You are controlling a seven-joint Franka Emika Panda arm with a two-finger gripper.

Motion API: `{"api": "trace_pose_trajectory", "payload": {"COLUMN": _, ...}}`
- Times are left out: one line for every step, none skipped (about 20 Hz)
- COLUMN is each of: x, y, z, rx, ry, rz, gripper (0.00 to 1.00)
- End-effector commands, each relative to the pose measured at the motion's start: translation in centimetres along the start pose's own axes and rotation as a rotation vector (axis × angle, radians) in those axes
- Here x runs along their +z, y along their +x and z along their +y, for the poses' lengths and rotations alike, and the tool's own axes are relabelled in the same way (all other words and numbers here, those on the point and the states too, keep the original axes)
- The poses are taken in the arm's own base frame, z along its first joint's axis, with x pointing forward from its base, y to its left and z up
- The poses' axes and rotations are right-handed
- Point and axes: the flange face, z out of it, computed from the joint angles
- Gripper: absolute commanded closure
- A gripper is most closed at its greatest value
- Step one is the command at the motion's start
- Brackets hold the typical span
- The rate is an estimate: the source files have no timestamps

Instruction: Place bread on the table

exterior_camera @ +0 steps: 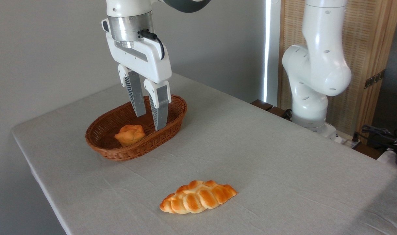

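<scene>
Grey-clothed table [283,156] carries an oval wicker basket [100,143] and, well apart, a braided loaf [198,196]. Gripper [150,121] hangs above the basket, fingers [135,94] fully parted, holding nothing. Knotted bread bun [130,134] sits in the basket, just left of the fingertips.

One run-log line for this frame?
gripper: open, empty, over basket | bun: in basket, ungrasped | braided loaf: on table | step: pre-grasp

No writing, label, brand mark or number can be read anywhere; the arm's white casing looks plain, though any fine print there would be too small to tell.
</scene>
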Motion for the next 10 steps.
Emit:
{"api": "trace_pose_trajectory", "payload": {"x": 0.8, "y": 1.8, "z": 1.2, "rx": 0.027, "ry": -0.005, "rz": 0.008, "gripper": 0.00}}
{"api": "trace_pose_trajectory", "payload": {"x": 1.3, "y": 2.6, "z": 2.2, "rx": 0.040, "ry": -0.010, "rz": 0.013, "gripper": 0.00}}
{"api": "trace_pose_trajectory", "payload": {"x": 2.1, "y": 3.4, "z": 2.9, "rx": 0.049, "ry": -0.020, "rz": 0.006, "gripper": 0.00}}
{"api": "trace_pose_trajectory", "payload": {"x": 2.8, "y": 4.4, "z": 4.3, "rx": 0.075, "ry": -0.029, "rz": -0.001, "gripper": 0.00}}
{"api": "trace_pose_trajectory", "payload": {"x": 3.1, "y": 5.1, "z": 5.4, "rx": 0.090, "ry": -0.045, "rz": 0.008, "gripper": 0.00}}
{"api": "trace_pose_trajectory", "payload": {"x": 3.3, "y": 6.0, "z": 6.5, "rx": 0.104, "ry": -0.057, "rz": 0.025, "gripper": 0.00}}
{"api": "trace_pose_trajectory", "payload": {"x": 3.2, "y": 6.8, "z": 7.6, "rx": 0.110, "ry": -0.059, "rz": 0.051, "gripper": 0.00}}
{"api": "trace_pose_trajectory", "payload": {"x": 3.7, "y": 7.5, "z": 8.7, "rx": 0.111, "ry": -0.058, "rz": 0.061, "gripper": 0.00}}
{"api": "trace_pose_trajectory", "payload": {"x": 4.3, "y": 8.0, "z": 9.5, "rx": 0.105, "ry": -0.056, "rz": 0.068, "gripper": 0.00}}
{"api": "trace_pose_trajectory", "payload": {"x": 5.0, "y": 8.2, "z": 10.2, "rx": 0.102, "ry": -0.059, "rz": 0.065, "gripper": 0.00}}
